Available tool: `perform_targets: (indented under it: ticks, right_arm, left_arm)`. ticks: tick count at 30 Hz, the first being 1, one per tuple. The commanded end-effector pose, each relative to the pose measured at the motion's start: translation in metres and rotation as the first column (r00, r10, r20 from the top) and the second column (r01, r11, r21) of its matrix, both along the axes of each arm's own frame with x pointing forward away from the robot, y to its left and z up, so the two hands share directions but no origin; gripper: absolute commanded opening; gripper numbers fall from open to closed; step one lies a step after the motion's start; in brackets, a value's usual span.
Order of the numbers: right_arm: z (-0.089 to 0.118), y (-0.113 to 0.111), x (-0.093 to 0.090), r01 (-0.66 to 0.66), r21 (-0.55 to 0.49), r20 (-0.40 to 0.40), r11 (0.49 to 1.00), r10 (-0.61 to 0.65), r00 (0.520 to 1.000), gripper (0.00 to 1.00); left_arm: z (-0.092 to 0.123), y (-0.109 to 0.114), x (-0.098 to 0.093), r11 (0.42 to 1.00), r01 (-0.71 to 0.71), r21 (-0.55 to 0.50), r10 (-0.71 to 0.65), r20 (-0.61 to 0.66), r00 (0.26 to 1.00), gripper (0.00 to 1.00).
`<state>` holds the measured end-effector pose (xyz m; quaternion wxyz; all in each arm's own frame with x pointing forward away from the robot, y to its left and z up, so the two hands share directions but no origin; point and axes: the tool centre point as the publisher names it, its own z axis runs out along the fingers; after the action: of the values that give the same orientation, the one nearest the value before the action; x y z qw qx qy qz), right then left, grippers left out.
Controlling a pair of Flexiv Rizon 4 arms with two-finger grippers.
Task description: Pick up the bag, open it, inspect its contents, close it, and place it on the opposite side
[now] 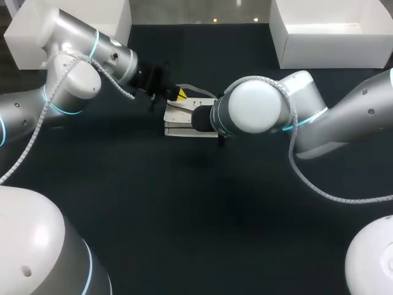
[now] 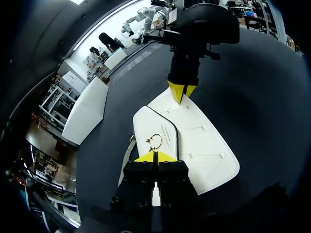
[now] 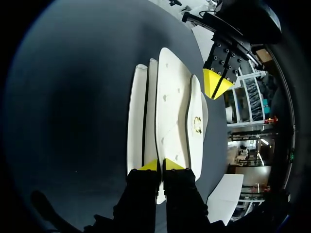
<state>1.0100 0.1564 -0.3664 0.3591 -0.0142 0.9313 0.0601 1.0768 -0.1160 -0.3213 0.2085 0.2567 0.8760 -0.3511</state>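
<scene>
**Head view:** the white bag lay mid-bench between my two arms.

**Left wrist view:** my left fingers were pinched together on its near edge, just short of the gold ring clasp.

**Right wrist view:** my right fingers were clamped on the opposite edge.

I judged it light, stiff-panelled and smooth, best held by its edges.

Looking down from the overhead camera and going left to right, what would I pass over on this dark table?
left arm → white bag → right arm
</scene>
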Motion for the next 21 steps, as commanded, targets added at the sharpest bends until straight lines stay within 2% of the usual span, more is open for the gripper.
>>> perform_targets:
  ticks: [1, 2, 3, 4, 5, 6, 7, 13, 21]
  right_arm:
    - [-0.002, 0.000, 0.000, -0.002, 0.003, 0.005, 1.000, 0.002, 1.000, 0.00]
    - [-0.002, 0.000, 0.000, -0.002, 0.003, 0.005, 1.000, 0.002, 1.000, 0.00]
    - [-0.002, 0.000, 0.000, -0.002, 0.003, 0.005, 1.000, 0.002, 1.000, 0.00]
    - [-0.002, 0.000, 0.000, -0.002, 0.003, 0.005, 1.000, 0.002, 1.000, 0.00]
    - [-0.002, 0.000, 0.000, -0.002, 0.003, 0.005, 1.000, 0.002, 1.000, 0.00]
    - [-0.002, 0.000, 0.000, -0.002, 0.003, 0.005, 1.000, 0.002, 1.000, 0.00]
    - [-0.002, 0.000, 0.000, -0.002, 0.003, 0.005, 1.000, 0.002, 1.000, 0.00]
    - [-0.002, 0.000, 0.000, -0.002, 0.003, 0.005, 1.000, 0.002, 1.000, 0.00]
    - [-0.002, 0.000, 0.000, -0.002, 0.003, 0.005, 1.000, 0.002, 1.000, 0.00]
  left_arm:
    - [0.006, 0.001, 0.001, 1.000, 0.009, -0.001, -0.009, 0.002, 1.000, 0.00]
    - [0.006, 0.001, 0.000, 1.000, 0.013, -0.002, -0.013, 0.006, 1.000, 0.00]
    - [0.007, 0.002, -0.002, 1.000, 0.017, -0.003, -0.017, 0.010, 1.000, 0.05]
    - [0.007, 0.002, -0.004, 1.000, 0.022, -0.007, -0.022, 0.024, 0.999, 0.17]
    - [0.007, 0.003, -0.007, 1.000, 0.020, -0.018, -0.020, 0.038, 0.999, 0.33]
    - [0.006, 0.004, -0.010, 1.000, 0.010, -0.030, -0.008, 0.057, 0.998, 0.43]
    - [0.005, 0.004, -0.011, 0.999, 0.011, -0.035, -0.009, 0.066, 0.998, 0.45]
    - [-0.006, 0.005, -0.019, 0.999, 0.005, -0.033, -0.002, 0.084, 0.996, 0.51]
    - [-0.016, -0.001, -0.018, 1.000, 0.011, -0.006, -0.011, 0.070, 0.997, 0.48]
